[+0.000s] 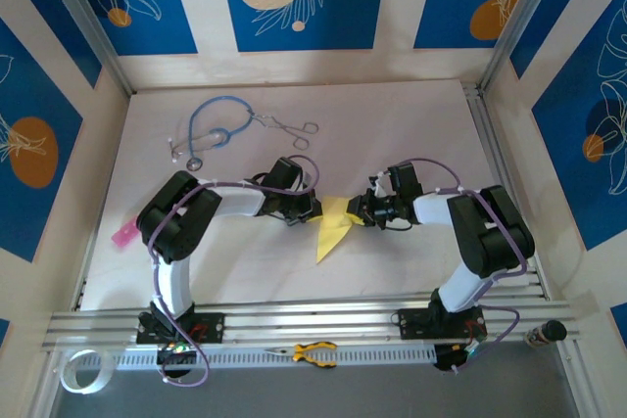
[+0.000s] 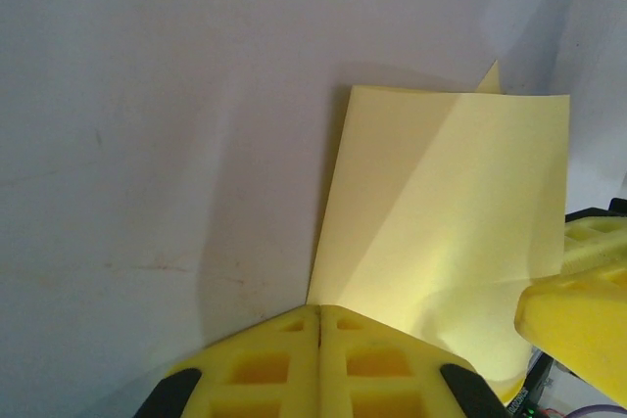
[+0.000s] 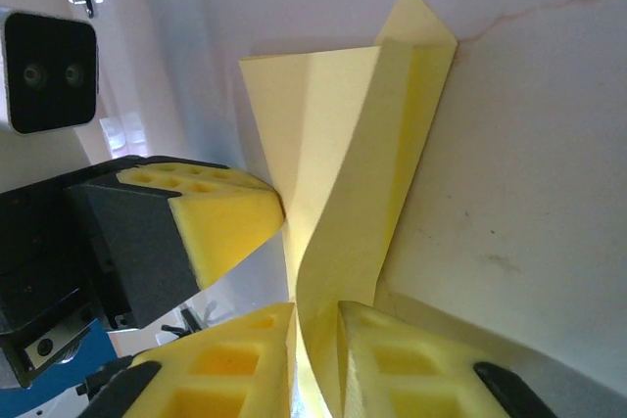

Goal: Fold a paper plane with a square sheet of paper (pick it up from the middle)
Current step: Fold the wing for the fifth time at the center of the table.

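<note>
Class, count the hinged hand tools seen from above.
2: silver metal forceps far side, beside the blue stethoscope; yellow-handled pliers at the near edge. Arms could hide others.

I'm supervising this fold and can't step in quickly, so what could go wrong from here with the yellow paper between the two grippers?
Stray crease: the paper bows and twists where it runs between the right gripper's fingers, so a squeeze there may crease it off the fold line.
Tear or slip: the left gripper is shut right at the paper's edge; if the two grippers pull apart, the thin sheet could rip or slide out.
</note>
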Controlling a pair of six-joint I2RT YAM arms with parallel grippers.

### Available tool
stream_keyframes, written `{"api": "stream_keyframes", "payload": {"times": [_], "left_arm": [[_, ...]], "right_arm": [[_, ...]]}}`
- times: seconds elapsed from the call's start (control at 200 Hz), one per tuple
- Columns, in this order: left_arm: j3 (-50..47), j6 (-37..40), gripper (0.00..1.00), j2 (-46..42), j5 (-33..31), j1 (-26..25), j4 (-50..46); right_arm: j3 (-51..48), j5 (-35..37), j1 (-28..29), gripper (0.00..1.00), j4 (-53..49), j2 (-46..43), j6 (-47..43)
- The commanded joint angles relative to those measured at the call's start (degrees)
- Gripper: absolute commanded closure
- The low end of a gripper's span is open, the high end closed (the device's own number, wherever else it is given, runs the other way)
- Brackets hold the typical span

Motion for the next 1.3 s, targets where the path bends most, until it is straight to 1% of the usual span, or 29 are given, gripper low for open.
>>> {"api": "stream_keyframes", "payload": {"times": [0.0,0.095,0.15,0.19,0.22,0.27,0.34,0.42,0.485,0.52,0.615,0.85,0.95,1.025,1.156,1.236,1.296], "left_arm": [[0.2,1.7,1.0,1.6,-0.5,-0.2,-2.7],[0.3,1.8,1.0,1.2,-0.4,-0.1,-2.5],[0.2,2.0,0.95,1.0,0.2,-0.2,-1.7],[0.0,1.7,0.93,0.6,1.1,-0.1,-0.5],[0.0,1.6,0.9,0.2,1.8,-0.2,0.3],[-0.1,1.6,0.85,-0.6,2.1,-0.2,1.0],[0.0,1.9,0.77,-1.9,1.7,-0.2,1.4],[0.3,2.8,0.72,-3.1,0.9,-0.2,0.6],[0.4,3.5,0.63,-3.9,0.7,-0.2,0.1],[0.4,4.0,0.61,-4.4,0.7,-0.1,-0.2],[-0.3,5.4,0.58,-6.3,-0.2,-0.2,-1.1],[-2.9,9.0,0.56,-12.0,-4.8,-0.2,-3.0],[-3.7,11.8,0.54,-14.8,-5.9,-0.4,-3.2],[-3.8,14.3,0.53,-16.8,-7.9,-0.3,-5.2],[-3.8,17.7,0.53,-19.5,-10.2,-0.3,-7.2],[-4.3,18.7,0.53,-21.0,-10.5,-0.3,-6.3],[-5.9,20.1,0.52,-22.7,-8.9,-0.5,-2.3]], "right_arm": [[1.1,-0.8,-0.6,0.84,-2.5,0.5,-1.5],[0.8,-1.1,-0.8,0.88,-2.4,0.0,-1.5],[0.5,-1.0,-0.8,0.89,-2.5,-0.5,-1.4],[0.2,-1.0,-0.8,0.92,-2.4,-0.9,-1.4],[0.0,-1.0,-0.8,0.96,-2.2,-1.2,-1.3],[-0.4,-0.7,-0.8,0.98,-2.0,-1.8,-0.9],[-0.9,0.4,-0.8,0.98,-1.7,-2.8,0.2],[-1.4,1.6,-0.6,0.98,-1.4,-3.6,1.7],[-1.9,2.8,-0.4,0.98,-1.0,-4.3,3.3],[-2.3,3.6,-0.3,0.98,-1.0,-4.7,4.3],[-3.1,5.9,0.3,0.98,-0.6,-5.8,6.8],[-4.0,9.5,2.2,0.98,-0.7,-7.5,11.4],[-4.7,11.0,2.6,0.97,0.5,-8.4,13.7],[-4.9,11.8,2.8,0.97,0.8,-9.1,15.0],[-4.0,13.2,3.5,0.98,-1.3,-9.6,15.3],[-4.0,13.3,3.7,0.98,-1.7,-9.4,15.5],[-4.5,13.2,3.8,0.97,-0.5,-9.3,16.0]]}}
